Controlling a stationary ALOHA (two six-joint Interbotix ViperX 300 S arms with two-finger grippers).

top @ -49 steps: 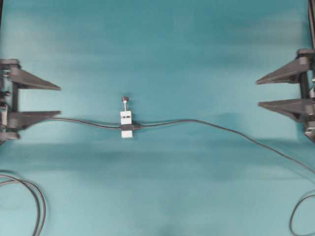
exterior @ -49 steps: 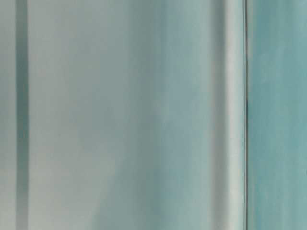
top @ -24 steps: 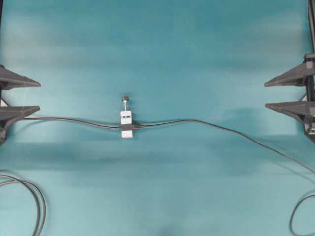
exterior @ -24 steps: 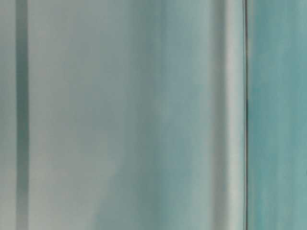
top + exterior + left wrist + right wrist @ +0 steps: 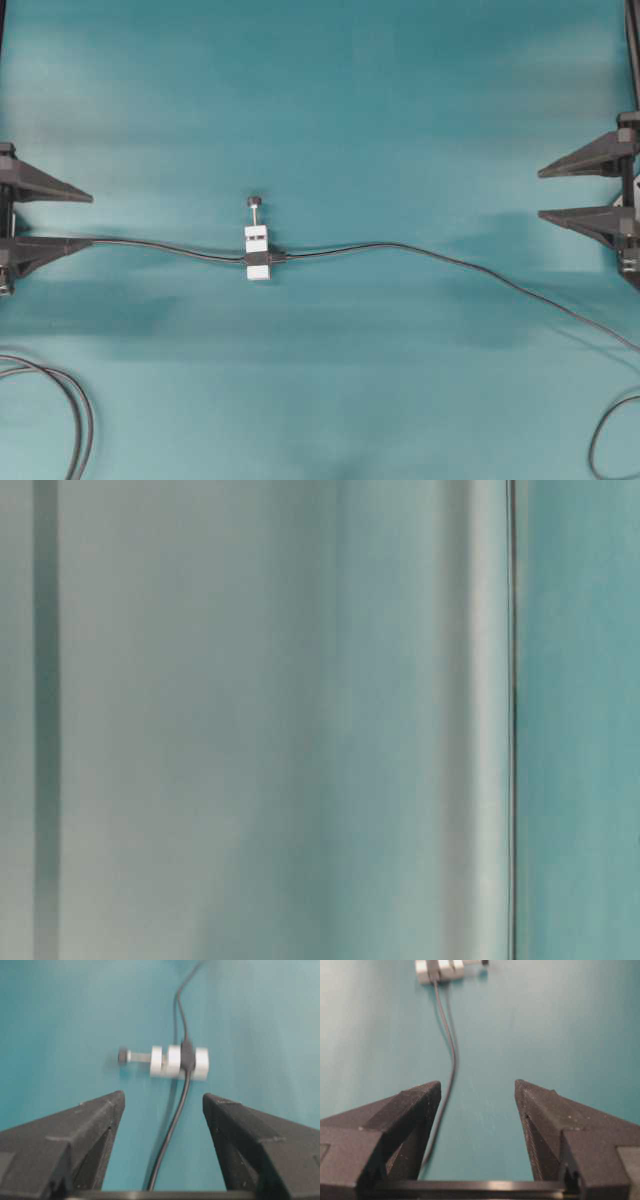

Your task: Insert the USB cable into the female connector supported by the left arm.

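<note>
Both arms sit at opposite table edges, left gripper [image 5: 88, 220] and right gripper [image 5: 540, 193] gaping.

Teal table [image 5: 330, 90] seen from above. White connector block [image 5: 257, 251] lies left of centre, black band across its middle, thin pin with a black knob [image 5: 255, 201] sticking out toward the far side. A thin dark cable [image 5: 150, 244] runs left from the block to the left gripper [image 5: 58, 216] at the left edge, passing at its lower finger. USB cable [image 5: 450, 262] meets the block's right side and trails right and nearer, off the right edge. Right gripper [image 5: 565, 193] sits at the right edge, well apart from the block. Both grippers spread wide, empty. Looped black cables at near-left corner [image 5: 72, 408] and near-right corner [image 5: 600, 440].
</note>
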